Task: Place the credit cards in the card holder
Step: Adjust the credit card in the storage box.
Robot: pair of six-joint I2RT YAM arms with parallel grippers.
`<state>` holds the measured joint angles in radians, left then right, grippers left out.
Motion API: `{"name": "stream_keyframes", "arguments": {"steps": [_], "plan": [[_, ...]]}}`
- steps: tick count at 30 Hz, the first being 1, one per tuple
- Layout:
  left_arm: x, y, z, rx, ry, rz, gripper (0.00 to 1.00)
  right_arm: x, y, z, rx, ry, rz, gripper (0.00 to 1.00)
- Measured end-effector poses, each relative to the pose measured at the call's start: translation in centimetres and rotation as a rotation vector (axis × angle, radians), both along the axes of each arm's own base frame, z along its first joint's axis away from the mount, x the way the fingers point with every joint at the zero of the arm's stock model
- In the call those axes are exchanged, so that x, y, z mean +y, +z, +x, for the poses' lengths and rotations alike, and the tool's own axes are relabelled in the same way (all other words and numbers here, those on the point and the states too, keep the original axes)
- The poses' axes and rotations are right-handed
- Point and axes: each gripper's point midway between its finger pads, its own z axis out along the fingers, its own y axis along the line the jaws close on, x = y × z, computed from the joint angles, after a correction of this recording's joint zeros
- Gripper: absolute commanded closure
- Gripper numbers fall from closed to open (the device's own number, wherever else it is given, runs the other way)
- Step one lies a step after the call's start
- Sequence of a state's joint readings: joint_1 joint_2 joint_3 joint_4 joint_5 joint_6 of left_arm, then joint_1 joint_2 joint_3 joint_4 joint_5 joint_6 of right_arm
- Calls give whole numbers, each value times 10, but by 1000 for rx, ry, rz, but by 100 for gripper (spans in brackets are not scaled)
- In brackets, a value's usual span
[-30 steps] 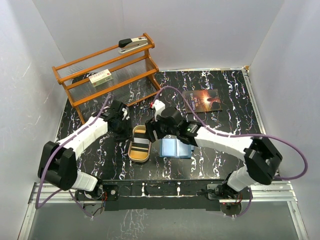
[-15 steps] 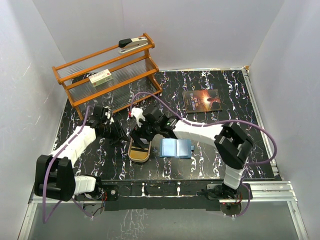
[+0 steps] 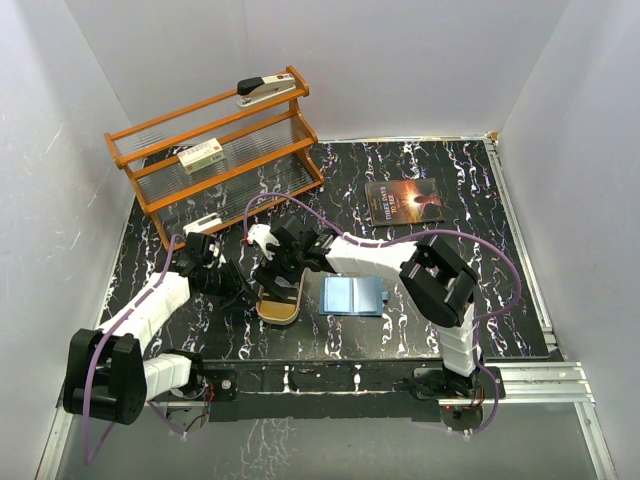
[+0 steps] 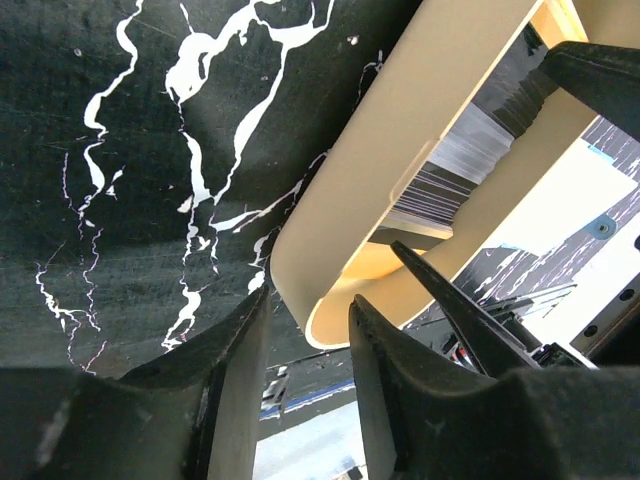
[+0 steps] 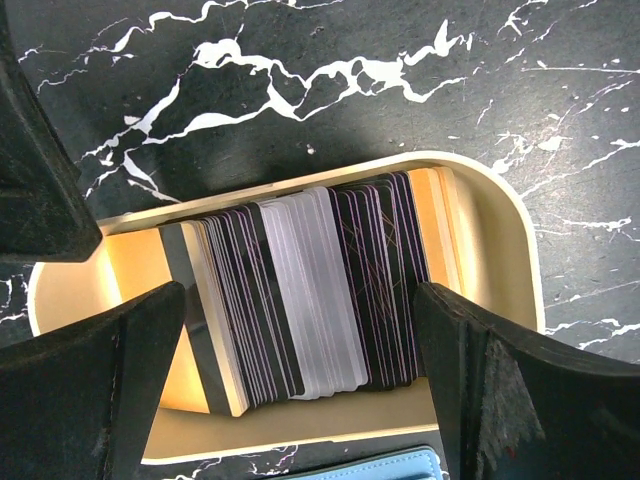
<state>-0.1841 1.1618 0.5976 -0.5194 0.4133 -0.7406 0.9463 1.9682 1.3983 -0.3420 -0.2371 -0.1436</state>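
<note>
The credit cards (image 5: pixel 300 300) stand on edge as a packed stack, black ones with a greyish-white group in the middle, inside a tan oblong tray (image 5: pixel 490 230). My right gripper (image 5: pixel 300 300) hangs straight over the stack, open wide, one fingertip (image 5: pixel 160 320) at each end of the stack and neither touching it. The blue card holder (image 3: pixel 352 296) lies flat just right of the tray (image 3: pixel 275 312). My left gripper (image 4: pixel 310 302) is low at the tray's rounded end (image 4: pixel 300 290), open, its jaws astride the end wall with a gap showing.
An orange wire shelf (image 3: pixel 215 150) stands at the back left with a stapler (image 3: pixel 265 88) on top and a white-green box (image 3: pixel 200 155) on its middle level. A dark book (image 3: pixel 404 202) lies at the back right. White walls close in three sides.
My right gripper has slid left from beside the card holder to over the tray and opened wide. My left gripper has come nearer and lower to the tray's end, its jaws narrower.
</note>
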Motion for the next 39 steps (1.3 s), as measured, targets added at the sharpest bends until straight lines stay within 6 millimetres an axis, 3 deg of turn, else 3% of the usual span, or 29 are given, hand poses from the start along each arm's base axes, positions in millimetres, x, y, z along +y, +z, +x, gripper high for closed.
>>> {"name": "stream_keyframes", "arguments": {"steps": [13,31,39], "plan": [[-2,-8,4,-7,7,-12,78,0,-5,3,-23,24,-10,2],[-4,-8,7,-16,11,-22,80,1,-2,16,-74,18,-12,2],[-4,-9,9,-18,12,-23,83,1,-13,15,-6,41,5,2]]}}
